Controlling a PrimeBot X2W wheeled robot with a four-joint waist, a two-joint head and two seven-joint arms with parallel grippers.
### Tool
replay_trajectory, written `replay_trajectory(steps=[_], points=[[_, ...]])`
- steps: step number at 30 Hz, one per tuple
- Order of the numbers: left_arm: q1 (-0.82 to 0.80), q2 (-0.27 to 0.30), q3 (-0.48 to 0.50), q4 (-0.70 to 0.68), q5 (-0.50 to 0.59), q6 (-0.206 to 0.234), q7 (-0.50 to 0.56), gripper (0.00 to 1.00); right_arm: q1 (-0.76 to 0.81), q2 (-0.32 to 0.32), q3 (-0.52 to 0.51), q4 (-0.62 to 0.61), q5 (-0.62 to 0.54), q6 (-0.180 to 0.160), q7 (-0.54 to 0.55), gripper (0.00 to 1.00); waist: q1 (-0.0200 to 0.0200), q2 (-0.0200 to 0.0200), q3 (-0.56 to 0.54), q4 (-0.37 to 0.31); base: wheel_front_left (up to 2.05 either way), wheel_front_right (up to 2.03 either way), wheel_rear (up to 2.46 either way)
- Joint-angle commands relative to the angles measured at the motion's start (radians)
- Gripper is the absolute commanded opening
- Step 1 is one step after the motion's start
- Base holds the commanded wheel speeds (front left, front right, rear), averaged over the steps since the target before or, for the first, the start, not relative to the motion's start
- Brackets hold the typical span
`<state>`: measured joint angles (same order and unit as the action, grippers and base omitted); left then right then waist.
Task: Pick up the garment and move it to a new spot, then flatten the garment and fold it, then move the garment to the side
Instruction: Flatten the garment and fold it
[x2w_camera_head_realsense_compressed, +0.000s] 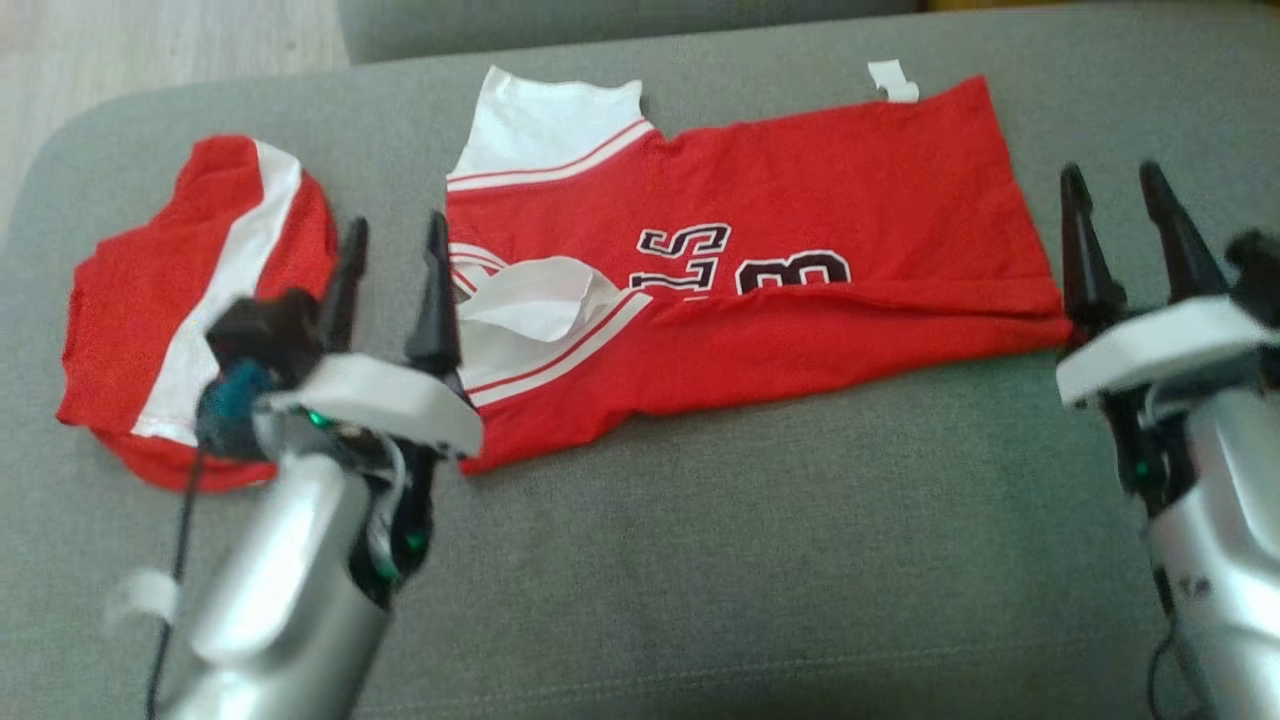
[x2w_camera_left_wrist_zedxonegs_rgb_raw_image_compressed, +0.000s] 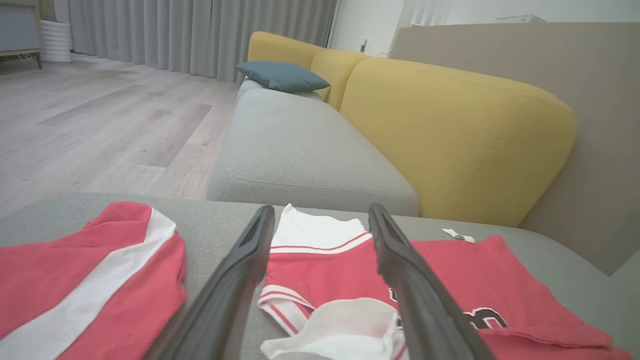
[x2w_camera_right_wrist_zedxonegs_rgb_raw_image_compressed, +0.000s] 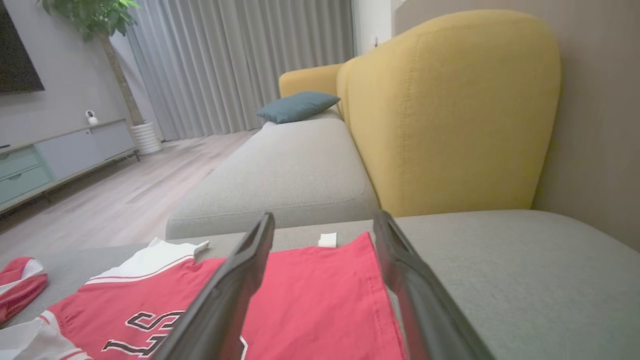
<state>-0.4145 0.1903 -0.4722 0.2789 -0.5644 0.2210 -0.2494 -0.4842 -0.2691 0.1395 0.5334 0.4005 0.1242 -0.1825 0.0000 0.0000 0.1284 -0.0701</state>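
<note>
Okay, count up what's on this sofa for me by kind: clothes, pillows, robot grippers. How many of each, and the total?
Garments: 2, the numbered jersey and the smaller red-and-white piece to its left
Pillows: 1, the teal pillow on the far seat
Grippers: 2, the left gripper and the right gripper, fingers apart, holding nothing
Total: 5

We note the garment red, with a white shoulder panel, red-and-white striped trim, and black characters outlined in white. We record the second garment red with one broad white stripe. The seat cushion is plain grey weave; backrest mustard yellow; pillow teal. We see curtains grey, floor pale wood grain, left gripper and right gripper fingers black
</note>
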Motion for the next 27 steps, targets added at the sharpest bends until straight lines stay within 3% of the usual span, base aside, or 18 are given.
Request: replay_trajectory(steps=[1,9,14,27], points=[[0.000,-0.004,0.051,-0.060,0.029,0.013,-0.012,1.00,0.023,0.003,0.000,-0.055,-0.028,0.007,-0.014,1.00,0.0000,0.0000,-0.018,0.003,0.00,0.00,0.00],[0.155,-0.070,0.041,-0.027,0.097,0.021,-0.012,1.00,0.164,0.075,-0.080,-0.167,-0.134,0.007,-0.001,1.00,0.0000,0.0000,-0.041,-0.003,0.00,0.00,0.00],[0.146,-0.070,0.032,0.061,0.102,0.012,-0.001,1.00,0.191,0.100,-0.118,-0.236,-0.163,0.007,0.039,1.00,0.0000,0.0000,-0.033,-0.011,0.00,0.00,0.00],[0.050,-0.033,-0.017,0.308,0.140,0.043,0.176,1.00,0.188,0.111,-0.134,-0.331,-0.177,0.007,0.089,1.00,0.0000,0.0000,0.012,-0.051,0.00,0.00,0.00]])
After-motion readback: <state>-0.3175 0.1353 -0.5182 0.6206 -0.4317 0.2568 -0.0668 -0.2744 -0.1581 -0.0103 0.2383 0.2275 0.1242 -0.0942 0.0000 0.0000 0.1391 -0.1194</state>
